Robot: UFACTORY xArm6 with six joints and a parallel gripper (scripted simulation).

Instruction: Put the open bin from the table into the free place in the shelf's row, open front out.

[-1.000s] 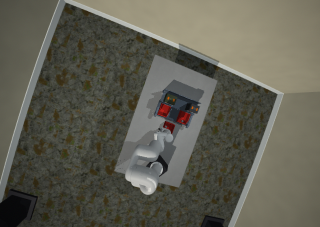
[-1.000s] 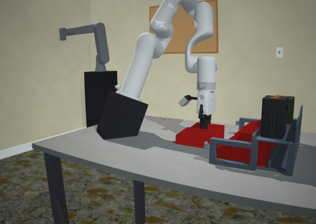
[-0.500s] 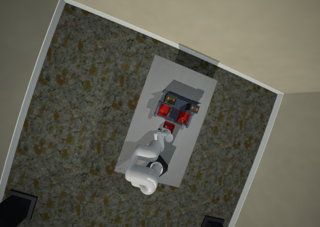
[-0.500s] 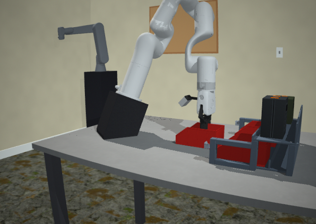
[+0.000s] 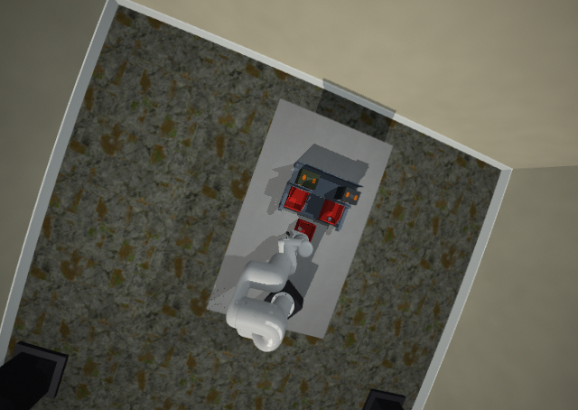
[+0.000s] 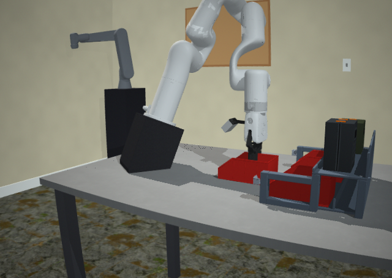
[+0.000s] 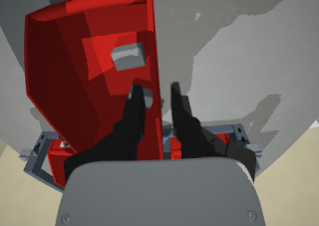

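The red open bin (image 5: 306, 228) (image 6: 236, 172) (image 7: 65, 87) stands level on the table in front of the shelf, its lower open front toward the arm's base. A grey part (image 7: 129, 58) and a second grey part (image 7: 148, 98) lie in it. My gripper (image 6: 253, 157) (image 7: 157, 95) points down, partly open, astride one side wall of the bin: one finger inside, the other outside. In the wrist view, gaps show between wall and fingers. The shelf (image 6: 313, 189) holds a left red bin (image 5: 294, 199) and a right red bin (image 5: 330, 211), with the free place between them.
On the board above the shelf's rear stand a dark green box (image 5: 308, 178) (image 6: 361, 136) and a black box (image 5: 350, 195) (image 6: 337, 145), both with orange marks on top. The table (image 5: 298, 125) (image 6: 221, 208) carries the shelf and the arm's black base block (image 6: 152, 148).
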